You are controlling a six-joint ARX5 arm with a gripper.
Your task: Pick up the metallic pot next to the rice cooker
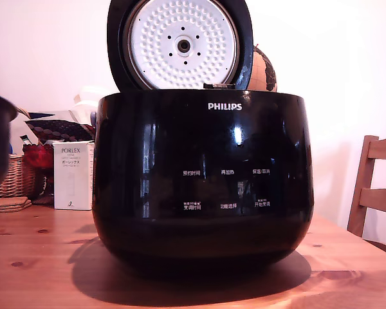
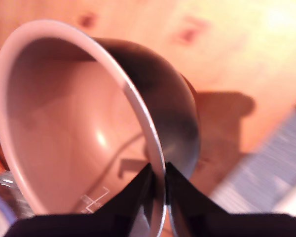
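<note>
The table (image 1: 38, 257), bare knotty wood, carries everything here, and the largest thing on it is the cooker (image 1: 202, 180), glossy black with its lid (image 1: 180, 44) raised and the white dimpled plate facing the exterior camera. Behind it, toward the exterior view's left, sit a wicker basket (image 1: 16, 177) and a white box (image 1: 73, 175); a wooden chair (image 1: 376, 193) stands at the exterior view's right. The pot (image 2: 89, 123) shows only as a dark curved sliver at the far left edge of the exterior view, beside the cooker and apparently above the table surface, though its underside is cut off there. The wrist view gives it in full: a round bowl, dark on the outside, smooth and pale-lit inside, with a thin pale rim and faint level marks near the wall. It hangs tilted, mouth turned sideways, with its shadow on the wood beyond. The gripper (image 2: 158, 170) is clamped on the rim, one black finger inside the wall and one outside, the rim pinched between them. The pot is probably a light, stiff, thin-walled metal shell, so the rim is the sensible hold, since the rounded body offers nothing to pinch. Its smooth surface looks slippery, and held at a single rim point it will likely tend to swing or pivot, so a firm squeeze and slow motion seem called for.
</note>
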